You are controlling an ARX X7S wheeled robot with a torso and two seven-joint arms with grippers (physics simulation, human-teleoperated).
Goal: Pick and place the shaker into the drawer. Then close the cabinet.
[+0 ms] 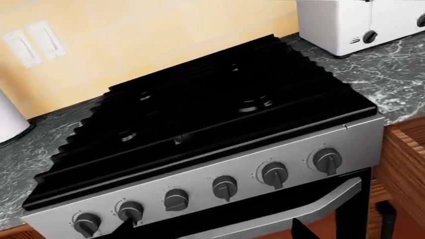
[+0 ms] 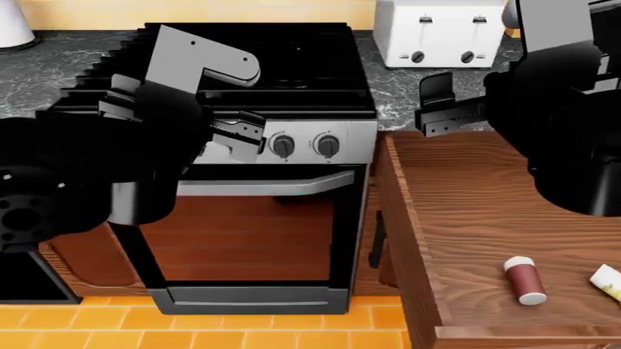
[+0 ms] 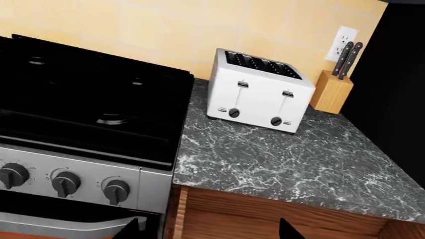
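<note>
At the drawer's (image 2: 466, 196) right side lies the shaker (image 2: 606, 281), small, light, probably slick; pinch across its middle. Left gripper (image 2: 235, 137) and right gripper (image 2: 437, 107) both gape, empty.

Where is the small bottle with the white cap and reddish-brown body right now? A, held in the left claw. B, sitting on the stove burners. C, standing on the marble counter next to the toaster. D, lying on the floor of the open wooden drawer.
D: the head view shows the small bottle lying on its side on the wood floor of the open drawer, apart from both claws.
</note>
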